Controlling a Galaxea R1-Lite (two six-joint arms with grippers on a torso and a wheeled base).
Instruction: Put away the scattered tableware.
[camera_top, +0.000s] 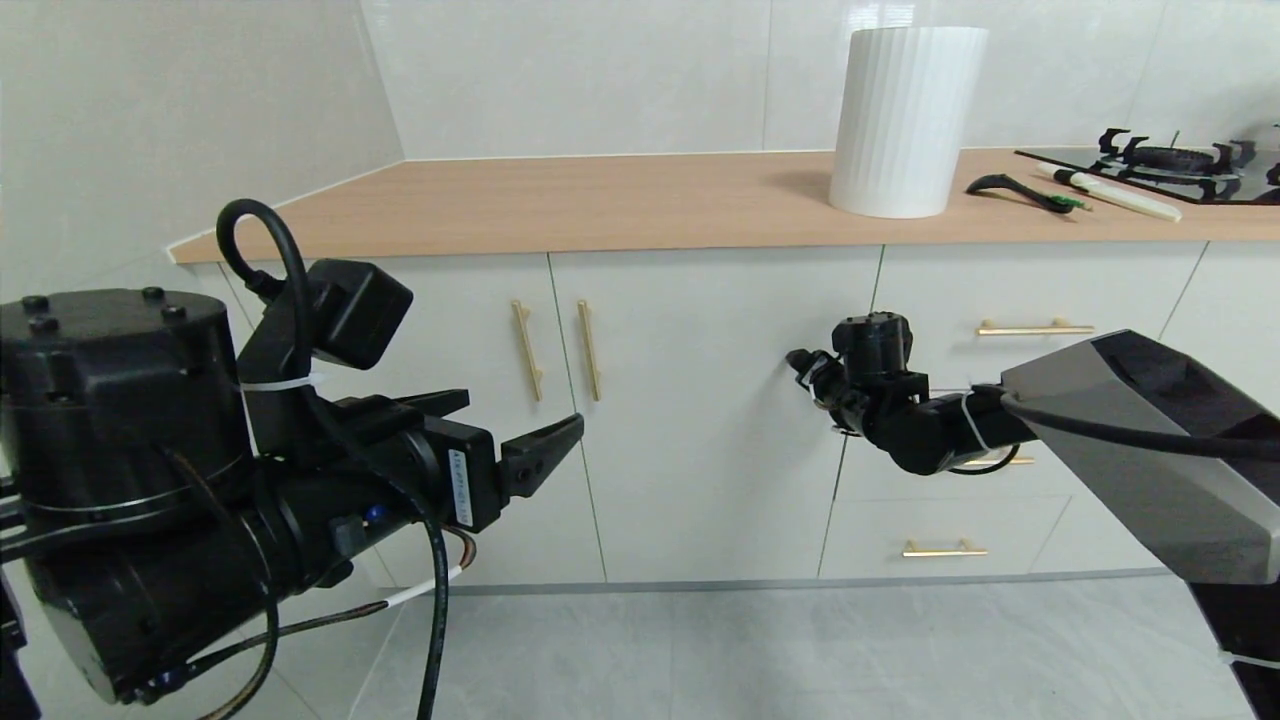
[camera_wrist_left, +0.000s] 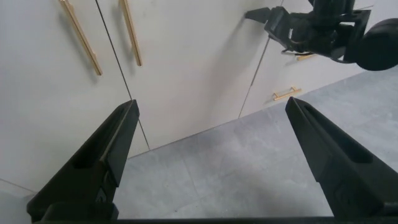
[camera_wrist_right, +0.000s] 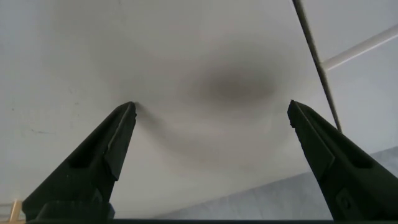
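Black left gripper (camera_wrist_left: 211, 104) hangs wide open and empty by the cupboard doors (camera_top: 640, 450), right gripper (camera_wrist_right: 211, 107) likewise, and the black utensil (camera_top: 1020, 190) and white knife (camera_top: 1110, 195) lie lengthwise along the counter (camera_top: 600, 205), up and right of it, so the right arm's closer imo.

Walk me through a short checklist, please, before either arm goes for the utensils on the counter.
1. The left end effector is open and empty: ok.
2. The right end effector is open and empty: ok.
3. The right end effector is clear of the cabinet door: cannot tell; its fingertips are very near the panel.
4. Tableware is located: ok; the black-handled utensil and the white utensil lie on the countertop, on the right of the white container.
5. The arms are at counter height: not ok; both end effectors are below the countertop edge, facing the cabinets.
6. The white container has room inside: cannot tell; its inside is hidden.
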